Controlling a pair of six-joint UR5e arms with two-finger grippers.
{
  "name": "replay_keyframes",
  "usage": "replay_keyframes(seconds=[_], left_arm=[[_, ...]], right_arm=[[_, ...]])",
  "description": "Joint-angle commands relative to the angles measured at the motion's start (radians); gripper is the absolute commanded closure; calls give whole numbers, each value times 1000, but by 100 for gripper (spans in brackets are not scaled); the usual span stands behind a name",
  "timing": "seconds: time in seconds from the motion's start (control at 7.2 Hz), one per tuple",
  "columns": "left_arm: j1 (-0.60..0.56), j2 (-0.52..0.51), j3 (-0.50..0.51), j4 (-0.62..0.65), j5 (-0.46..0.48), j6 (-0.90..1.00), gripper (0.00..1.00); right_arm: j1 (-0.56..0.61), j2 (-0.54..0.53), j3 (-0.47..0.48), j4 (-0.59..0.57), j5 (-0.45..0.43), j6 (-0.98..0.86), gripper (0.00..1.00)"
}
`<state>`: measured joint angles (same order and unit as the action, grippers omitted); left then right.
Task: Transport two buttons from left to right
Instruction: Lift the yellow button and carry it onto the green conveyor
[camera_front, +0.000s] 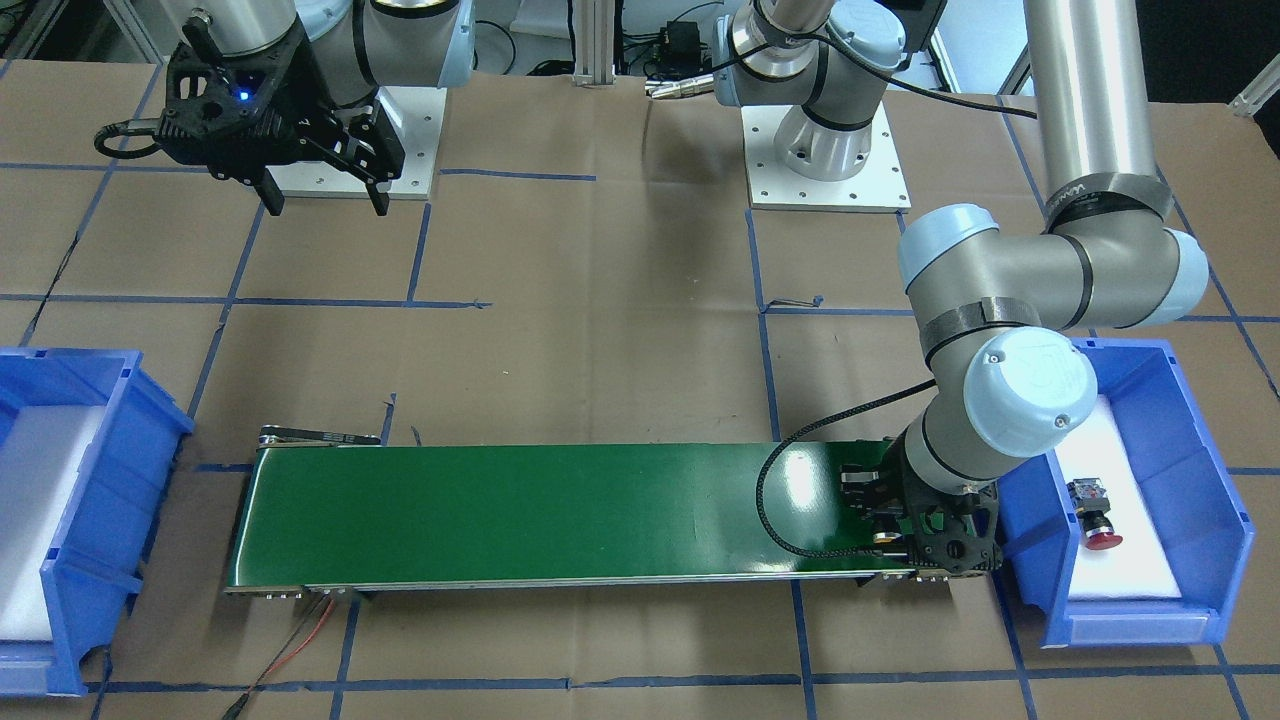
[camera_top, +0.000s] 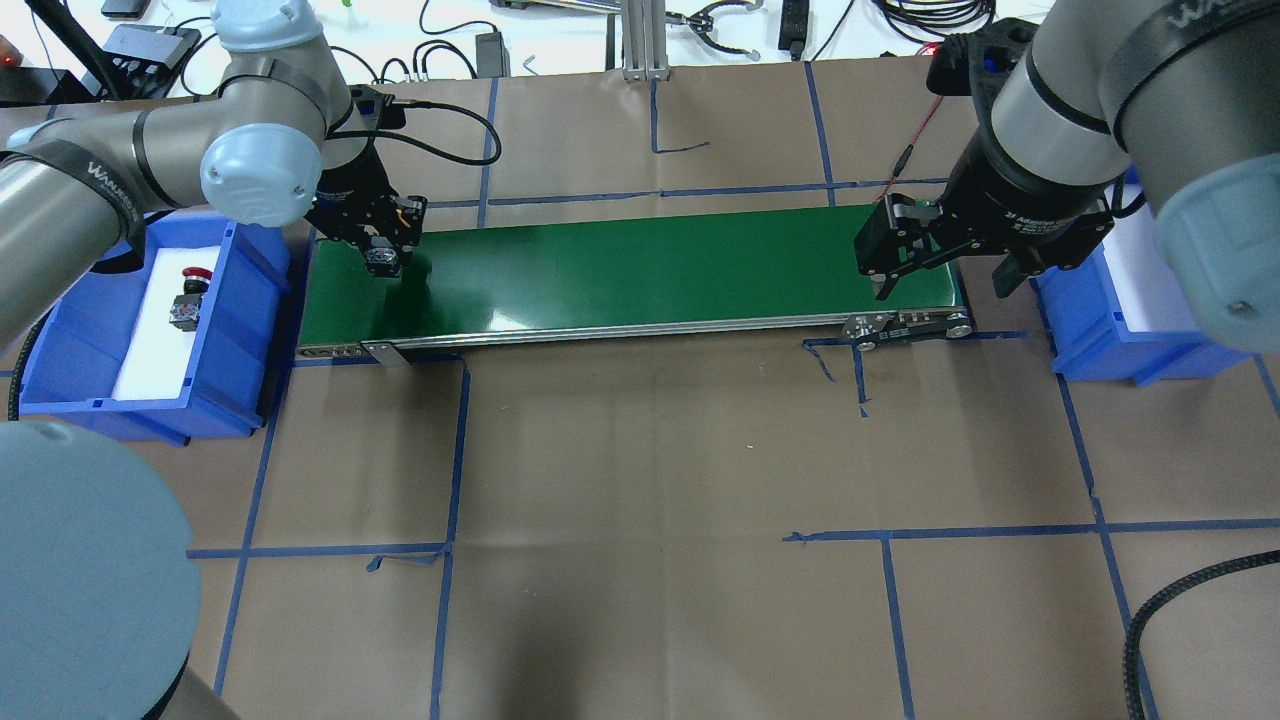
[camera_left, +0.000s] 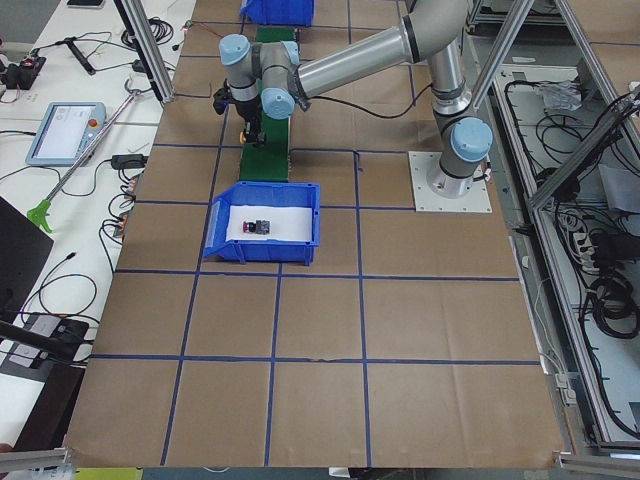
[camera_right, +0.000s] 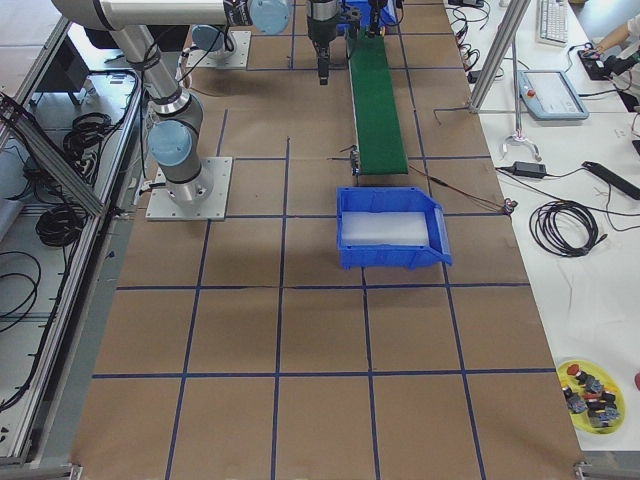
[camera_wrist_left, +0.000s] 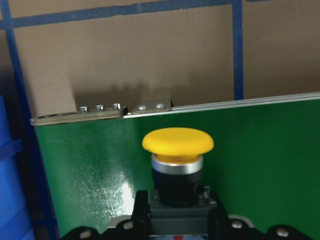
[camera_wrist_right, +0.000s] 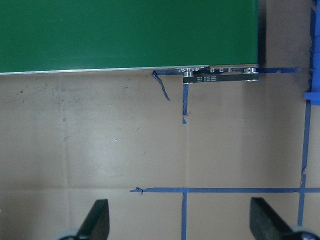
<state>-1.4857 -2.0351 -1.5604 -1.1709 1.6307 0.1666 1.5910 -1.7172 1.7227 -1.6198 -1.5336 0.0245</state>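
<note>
Stretching across the brown worktop (camera_top: 640, 450), the green belt (camera_top: 640, 265) runs left to right, blue left bin (camera_top: 250, 320) at its end. Right end effector (camera_front: 326, 205) hangs near the belt's right end, spread wide, empty. Left end effector (camera_top: 384, 258) clamps the yellow button (camera_wrist_left: 177, 142) by its body at the belt's left end; red button (camera_top: 188, 295) lies in that bin.

We see a yellow-capped button (camera_wrist_left: 177, 142) over the green belt (camera_front: 550, 510). Beside the belt, a red-capped button (camera_front: 1096, 517) lies in a blue bin (camera_front: 1195, 450) on brown, blue-gridded paper (camera_front: 600, 250).
</note>
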Motion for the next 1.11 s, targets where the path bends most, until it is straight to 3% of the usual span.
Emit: replay_keyframes(seconds=[0.0, 0.28, 0.42, 0.56, 0.97], left_arm=[[-1, -1, -29, 25, 0, -2, 94], [1, -2, -30, 25, 0, -6, 93], [1, -2, -38, 25, 1, -6, 62], [1, -1, -53, 37, 3, -15, 1], [2, 31, -17, 16, 12, -18, 0]], right_arm=[[0, 1, 0, 0, 0, 0, 0], [3, 1, 0, 0, 1, 0, 0], [1, 1, 0, -2, 3, 0, 0], [1, 1, 0, 0, 1, 0, 0], [1, 1, 0, 0, 3, 0, 0]])
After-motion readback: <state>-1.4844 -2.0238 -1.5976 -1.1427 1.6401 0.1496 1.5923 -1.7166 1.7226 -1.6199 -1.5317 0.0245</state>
